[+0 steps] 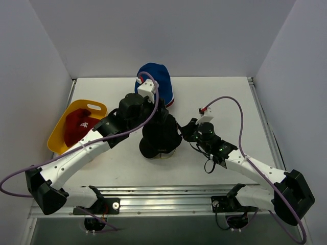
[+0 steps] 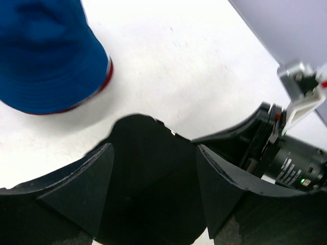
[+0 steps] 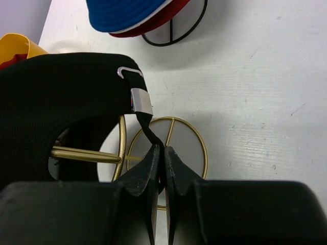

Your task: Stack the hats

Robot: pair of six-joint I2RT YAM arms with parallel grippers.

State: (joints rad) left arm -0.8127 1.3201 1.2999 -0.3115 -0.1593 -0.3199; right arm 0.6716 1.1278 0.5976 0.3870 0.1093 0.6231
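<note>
A black cap (image 1: 161, 135) sits on a gold wire frame (image 3: 194, 148) in the middle of the table. My left gripper (image 1: 155, 118) is over its crown, jaws wide apart, the cap (image 2: 148, 178) filling the gap between them. My right gripper (image 3: 158, 153) is shut on the cap's back strap (image 3: 145, 120), just right of the cap (image 1: 186, 130). A blue hat (image 1: 156, 81) sits at the back, with white and red edges under it (image 3: 127, 13). A dark red hat (image 1: 76, 126) lies in the yellow tub (image 1: 59, 135).
The blue hat rests on a black wire frame (image 3: 179, 33). The yellow tub stands at the left edge of the table. White walls enclose the table on the left, back and right. A metal rail runs along the near edge (image 1: 168, 196).
</note>
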